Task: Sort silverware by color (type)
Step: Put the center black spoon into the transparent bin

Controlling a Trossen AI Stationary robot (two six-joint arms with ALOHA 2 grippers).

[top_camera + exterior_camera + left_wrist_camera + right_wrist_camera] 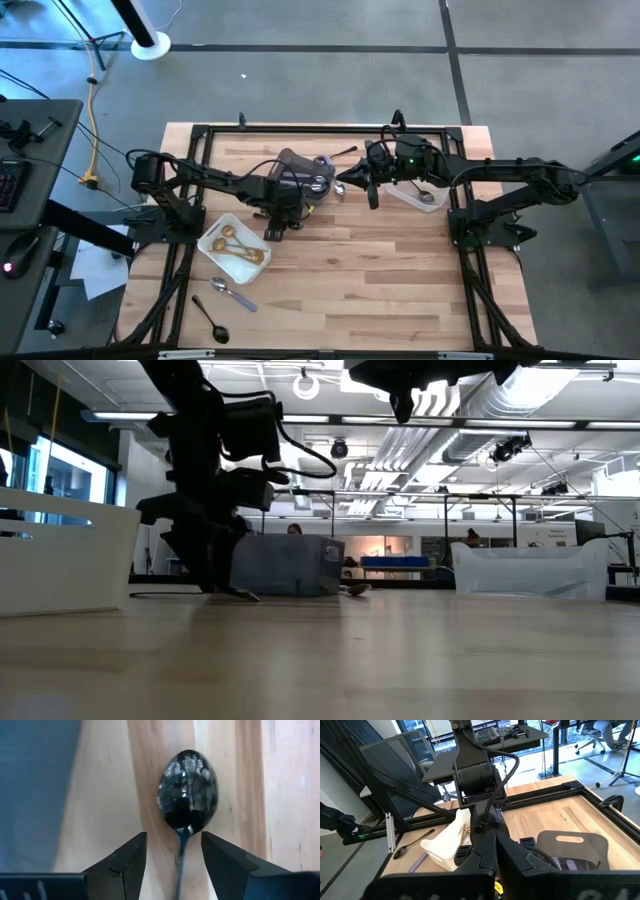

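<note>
A black spoon [186, 790] lies flat on the wooden table, its bowl facing up. My left gripper [174, 837] points down over it and is open. One finger stands on each side of the spoon's neck [182, 845], with a gap on both sides. In the high view this gripper [274, 230] is between the white tray [212, 262] and the grey bin [300, 165]. My right gripper [490, 857] is shut on nothing and hangs high over the table's middle [372, 192].
The white tray holds gold spoons [238, 246]. A lilac-handled spoon [233, 293] and another black spoon [212, 320] lie near the front left edge. A black fork [345, 153] lies behind the bin. The clear tub [420, 195] stands at right, with bare wood in front.
</note>
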